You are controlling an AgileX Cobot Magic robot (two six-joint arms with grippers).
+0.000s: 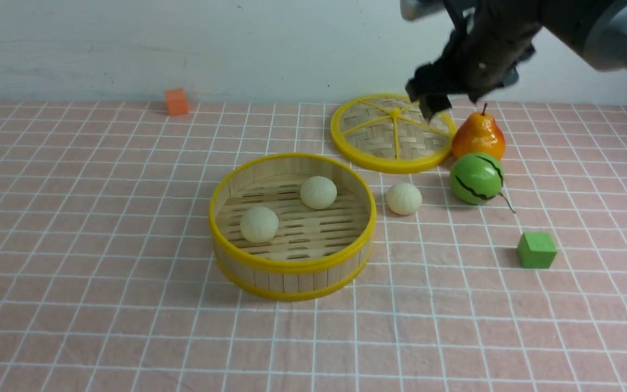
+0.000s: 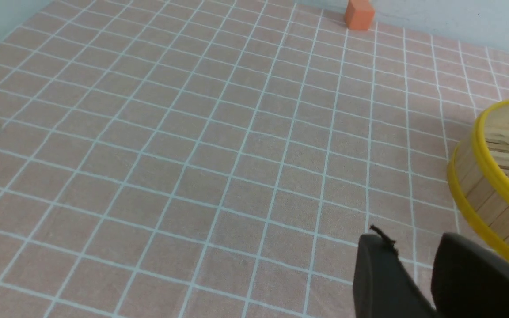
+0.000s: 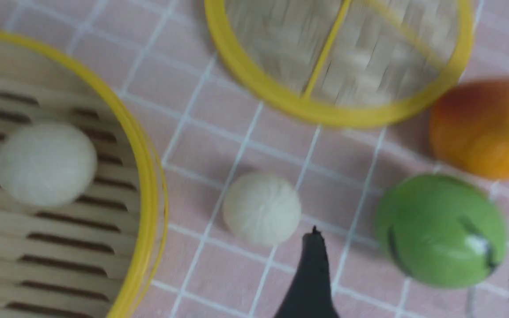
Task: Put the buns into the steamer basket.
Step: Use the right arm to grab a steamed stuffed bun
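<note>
The steamer basket [image 1: 292, 265] stands mid-table, with two buns [image 1: 259, 224] [image 1: 318, 192] on its slatted floor. A third bun [image 1: 404, 198] lies on the cloth just right of the basket, and it also shows in the right wrist view [image 3: 262, 208]. My right gripper [image 1: 433, 103] hangs high above the lid's right edge, behind and above that bun. In the right wrist view the right gripper [image 3: 420, 229] is open and empty, with the green melon between its fingertips far below. My left gripper [image 2: 413, 243] is high up to the left of the basket, jaws nearly together, holding nothing.
A flat woven lid [image 1: 392, 133] with yellow spokes lies behind the basket. An orange pear [image 1: 478, 136] and a green striped melon toy [image 1: 477, 178] sit right of the loose bun. A green cube [image 1: 536, 250] is at front right. An orange cube [image 1: 176, 102] is by the back wall.
</note>
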